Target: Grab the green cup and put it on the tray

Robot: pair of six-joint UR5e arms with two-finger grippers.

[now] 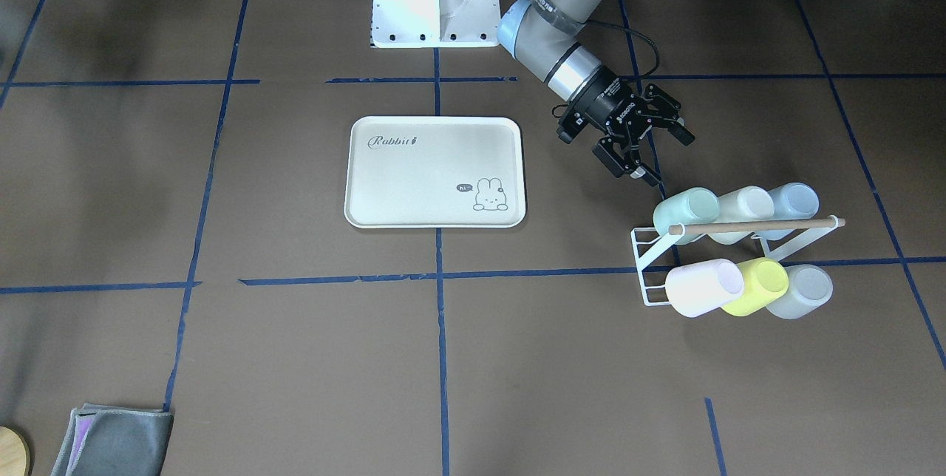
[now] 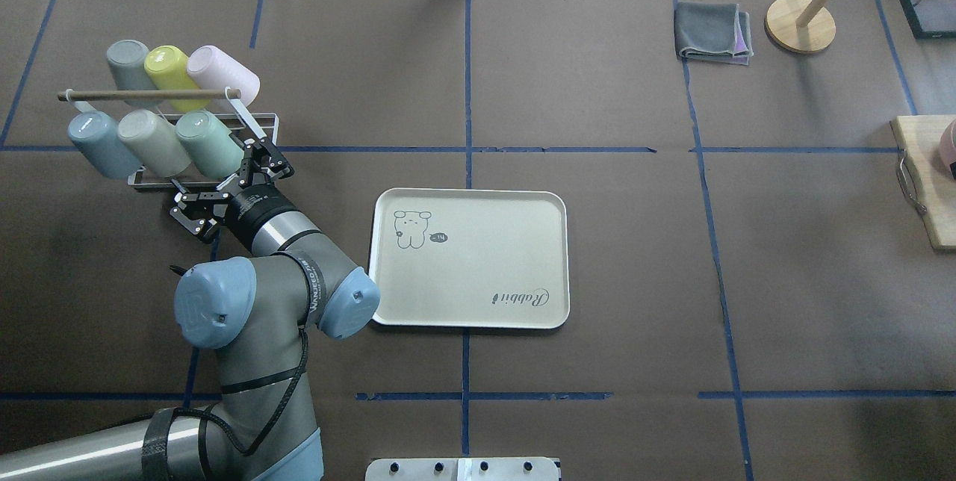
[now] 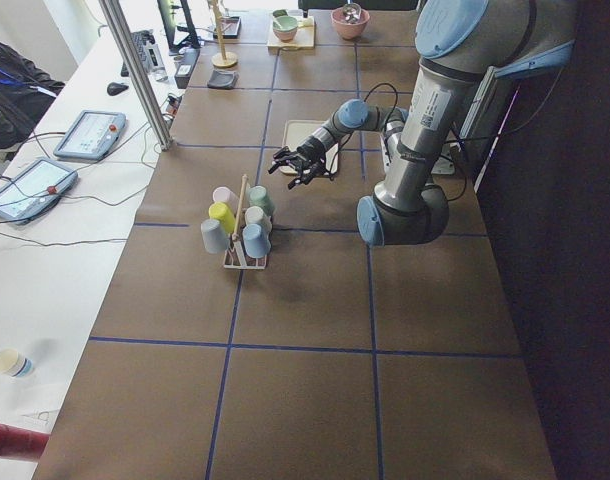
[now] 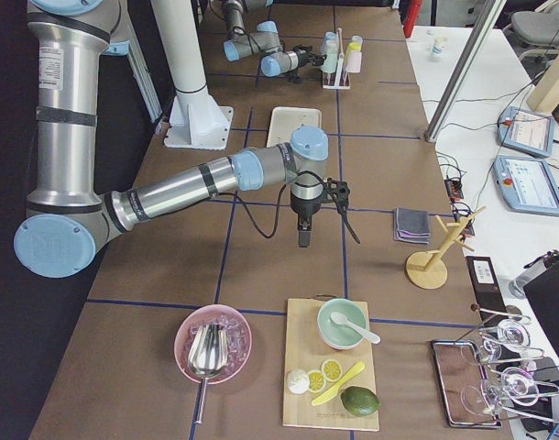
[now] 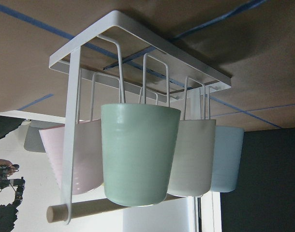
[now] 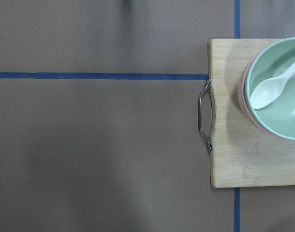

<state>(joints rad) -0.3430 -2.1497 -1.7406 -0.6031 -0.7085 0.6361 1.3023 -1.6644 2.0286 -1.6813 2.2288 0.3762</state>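
Left end effector (image 1: pixel 669 160), fingers spread apart and empty, hovers just short of a white wire rack with a wooden rod (image 1: pixel 650 269), aimed at the nearest cup. That small matte mint-green plastic tumbler (image 1: pixel 687 211) sits mouth-first over a slanted prong, probably so it slides off cleanly. A cream rectangular rimmed tray with a rabbit drawing (image 1: pixel 414 188) lies bare on the tabletop beside the end effector, opposite the rack. The right end effector's fingers are apart.
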